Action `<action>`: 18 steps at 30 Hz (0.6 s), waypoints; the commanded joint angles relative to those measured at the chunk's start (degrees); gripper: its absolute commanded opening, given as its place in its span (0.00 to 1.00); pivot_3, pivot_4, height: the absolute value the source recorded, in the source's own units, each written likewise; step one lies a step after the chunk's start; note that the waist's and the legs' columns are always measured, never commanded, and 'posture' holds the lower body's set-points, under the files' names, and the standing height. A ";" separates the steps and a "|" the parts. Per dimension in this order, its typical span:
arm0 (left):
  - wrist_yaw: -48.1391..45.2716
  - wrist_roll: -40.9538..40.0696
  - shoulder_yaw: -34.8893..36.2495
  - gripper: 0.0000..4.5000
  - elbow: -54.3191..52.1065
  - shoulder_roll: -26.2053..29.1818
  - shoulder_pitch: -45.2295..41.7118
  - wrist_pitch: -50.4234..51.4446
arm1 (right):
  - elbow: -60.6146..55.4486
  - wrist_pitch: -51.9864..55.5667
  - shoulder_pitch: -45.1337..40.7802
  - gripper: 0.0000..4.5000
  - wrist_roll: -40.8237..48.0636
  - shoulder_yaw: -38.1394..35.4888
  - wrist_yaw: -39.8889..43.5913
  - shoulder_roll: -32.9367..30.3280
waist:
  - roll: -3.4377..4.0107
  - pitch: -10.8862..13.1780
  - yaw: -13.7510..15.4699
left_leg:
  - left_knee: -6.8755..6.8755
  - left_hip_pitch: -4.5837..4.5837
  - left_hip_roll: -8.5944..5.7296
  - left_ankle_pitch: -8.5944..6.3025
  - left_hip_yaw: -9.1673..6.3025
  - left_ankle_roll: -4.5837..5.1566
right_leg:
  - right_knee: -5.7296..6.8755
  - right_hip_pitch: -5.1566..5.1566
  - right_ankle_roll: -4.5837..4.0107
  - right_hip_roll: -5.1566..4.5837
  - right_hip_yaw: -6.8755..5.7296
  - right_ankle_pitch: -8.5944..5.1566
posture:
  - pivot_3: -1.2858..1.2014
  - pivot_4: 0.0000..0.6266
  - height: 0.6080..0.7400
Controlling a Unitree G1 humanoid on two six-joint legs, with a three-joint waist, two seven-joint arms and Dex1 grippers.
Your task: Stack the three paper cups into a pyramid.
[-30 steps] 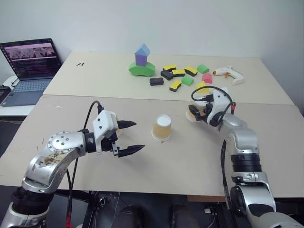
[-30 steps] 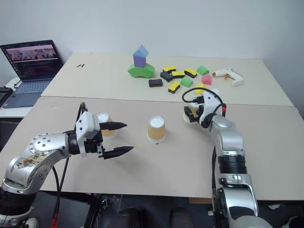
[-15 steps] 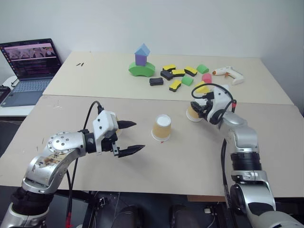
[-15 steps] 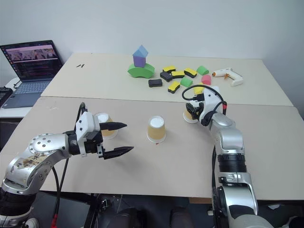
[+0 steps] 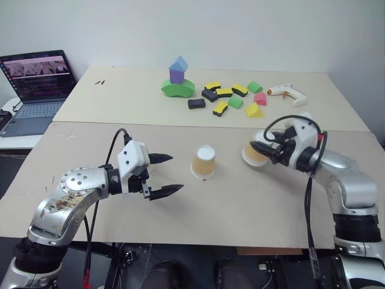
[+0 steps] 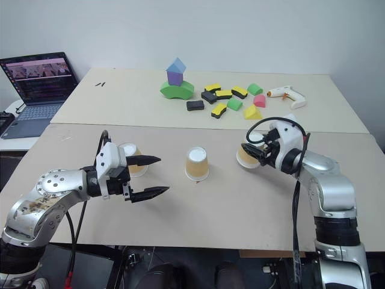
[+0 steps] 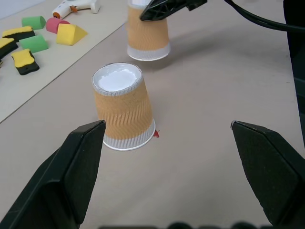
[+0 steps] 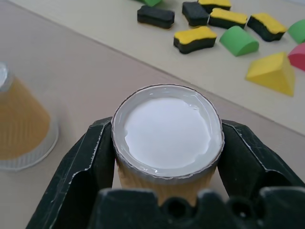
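Tan paper, upside down with its white base up: the cup in the right gripper (image 6: pixel 260 153) is clamped between the two black fingers (image 8: pixel 90 162) near its base, seemingly lifted just off the desk (image 6: pixel 228 211), though I cannot be sure its rim is clear. This held cup (image 8: pixel 167 138) sits to the robot's right of the middle cup (image 6: pixel 197 164), which stands inverted and free on the desk, well apart from it. The third cup (image 6: pixel 131 158) stands just behind the left gripper (image 6: pixel 153 176), whose fingers are spread wide and hold nothing.

So the right arm is the one placed to act (its cup must travel leftward toward the middle cup), and open desk lies between the two. No base pair exists yet; all three cups are separate, upright on their rims.

Foam blocks (image 6: pixel 231 103), the block tower (image 6: pixel 176 81) and a glue gun (image 6: pixel 286 94) lie on the far desk, out of the path; a laptop (image 6: pixel 41 83) sits at far left.
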 commanded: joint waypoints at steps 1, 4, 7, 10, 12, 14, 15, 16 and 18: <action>-0.22 -0.11 0.87 1.00 -1.56 0.50 -0.55 -0.48 | -3.59 -0.24 -0.11 0.61 1.49 0.02 0.33 0.33 | 0.00 0.00 0.04 | 0.00 0.00 0.00 0.00 0.01 0.00 | 0.01 -0.01 0.00 -0.02 0.01 0.00 | 0.52 0.24 1.00; -0.29 -0.29 1.18 1.00 -1.62 0.73 -0.60 -0.24 | -5.86 1.18 0.47 0.61 3.14 1.42 1.06 1.14 | 0.00 0.00 0.19 | 0.00 -0.02 -0.01 -0.01 0.01 0.01 | -0.01 -0.02 0.00 -0.05 -0.01 0.00 | 0.52 0.24 1.00; -0.32 -0.41 1.39 1.00 -1.83 0.97 -0.42 -0.08 | -9.11 2.46 1.42 0.61 4.97 3.79 2.49 1.80 | 0.00 0.00 0.22 | -0.01 -0.03 -0.01 -0.02 0.00 0.04 | -0.01 -0.02 0.00 -0.06 -0.03 0.00 | 0.52 0.24 1.00; -0.21 -0.57 1.43 1.00 -2.02 1.12 -0.35 0.08 | -12.31 3.92 2.05 0.61 6.98 6.40 3.92 2.49 | 0.00 0.00 0.23 | 0.00 -0.05 -0.01 -0.03 0.00 0.05 | -0.02 -0.02 0.00 -0.08 -0.03 0.00 | 0.52 0.24 1.00; -0.03 -0.63 1.40 1.00 -2.15 1.06 -0.44 0.21 | -12.75 4.07 1.89 0.61 7.26 7.41 3.98 3.03 | 0.00 0.00 0.23 | 0.00 -0.04 -0.02 -0.03 0.00 0.05 | -0.02 -0.02 0.00 -0.10 -0.03 0.00 | 0.52 0.24 1.00; 0.07 -0.71 1.42 1.00 -2.21 1.00 -0.48 0.30 | -12.02 3.72 1.51 0.61 6.68 7.93 3.65 3.31 | 0.00 0.00 0.32 | 0.01 -0.04 -0.02 -0.03 0.00 0.06 | -0.02 -0.02 0.00 -0.16 -0.04 0.00 | 0.52 0.24 1.00; 0.09 -0.72 1.44 1.00 -2.22 1.00 -0.47 0.31 | -11.62 3.34 1.39 0.61 6.27 8.22 3.50 3.28 | 0.00 0.00 0.35 | 0.01 -0.03 -0.03 -0.04 0.00 0.06 | -0.02 -0.01 0.00 -0.16 -0.06 0.00 | 0.52 0.24 1.00; 0.17 -0.74 1.42 1.00 -2.29 0.97 -0.51 0.40 | -11.05 2.98 1.20 0.61 5.92 8.42 3.36 3.29 | 0.00 0.00 0.35 | 0.01 -0.04 -0.03 -0.04 0.00 0.07 | -0.03 -0.01 0.00 -0.16 -0.06 0.00 | 0.52 0.24 1.00; 0.28 -0.79 1.42 1.00 -2.42 0.96 -0.53 0.51 | -10.15 2.48 0.87 0.61 5.53 8.64 3.10 3.42 | 0.00 0.00 0.31 | 0.01 -0.04 -0.03 -0.05 0.00 0.07 | -0.03 -0.01 0.00 -0.17 -0.07 0.00 | 0.52 0.24 1.00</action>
